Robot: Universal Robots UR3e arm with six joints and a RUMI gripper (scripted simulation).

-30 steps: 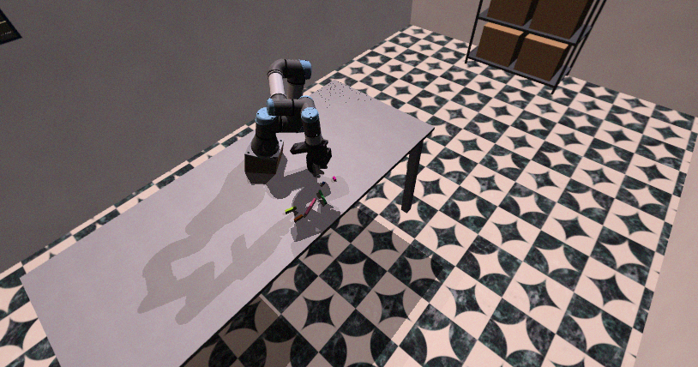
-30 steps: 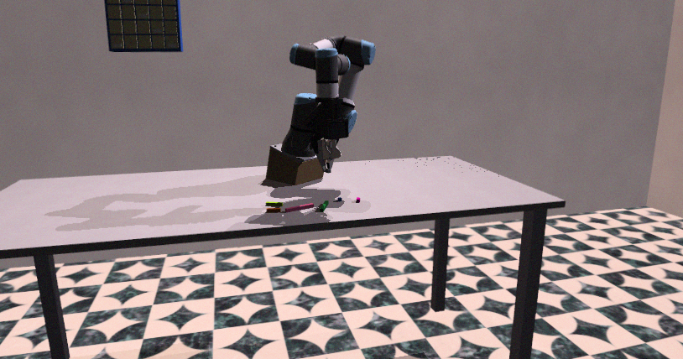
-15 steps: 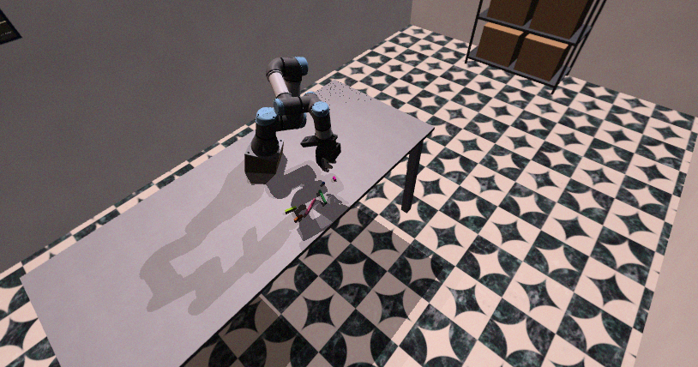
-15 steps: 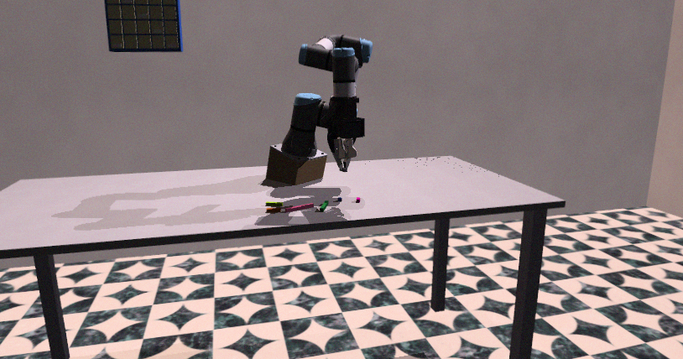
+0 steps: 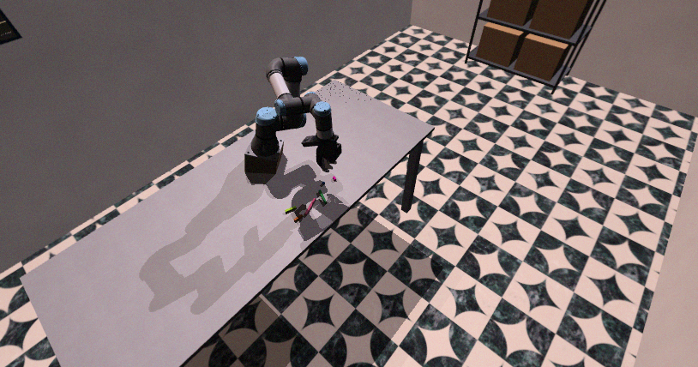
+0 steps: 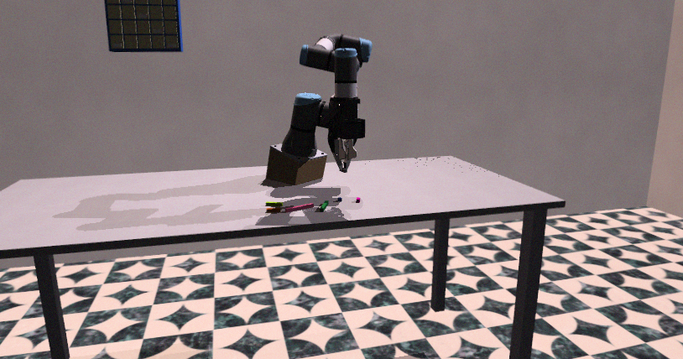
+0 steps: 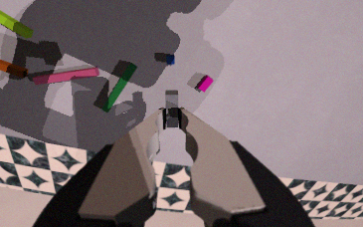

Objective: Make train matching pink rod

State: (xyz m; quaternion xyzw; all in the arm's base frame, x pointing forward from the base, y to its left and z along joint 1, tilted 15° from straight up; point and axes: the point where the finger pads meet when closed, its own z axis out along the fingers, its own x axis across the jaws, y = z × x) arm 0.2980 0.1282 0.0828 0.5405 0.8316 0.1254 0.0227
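Claw [image 5: 327, 168] [image 6: 343, 169] [image 7: 172, 110] closed on grey rod [image 7: 172, 102], straight-edged coloured rods [image 7: 66, 76], smooth matte tabletop [image 5: 117, 228] [image 6: 190, 189] [image 7: 288, 100]

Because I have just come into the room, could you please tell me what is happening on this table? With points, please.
The robot arm's hand [image 5: 327, 168] [image 6: 343, 168] [image 7: 172, 110] is closed on what looks like a grey rod [image 7: 172, 99], holding it above the table [image 5: 146, 248] [image 6: 167, 189] [image 7: 288, 100]. The lime rod [image 5: 290, 210] [image 6: 273, 204] [image 7: 9, 22], orange rod [image 5: 297, 219] [image 6: 273, 210] [image 7: 10, 68], pink rod [image 5: 310, 207] [image 6: 299, 207] [image 7: 66, 76], green rod [image 5: 322, 197] [image 6: 324, 205] [image 7: 120, 87], blue rod [image 5: 322, 183] [image 6: 339, 199] [image 7: 170, 60] and magenta rod [image 5: 333, 178] [image 6: 357, 200] [image 7: 205, 84] lie scattered on it. The three-rod train, as long as the pink rod, is not made.
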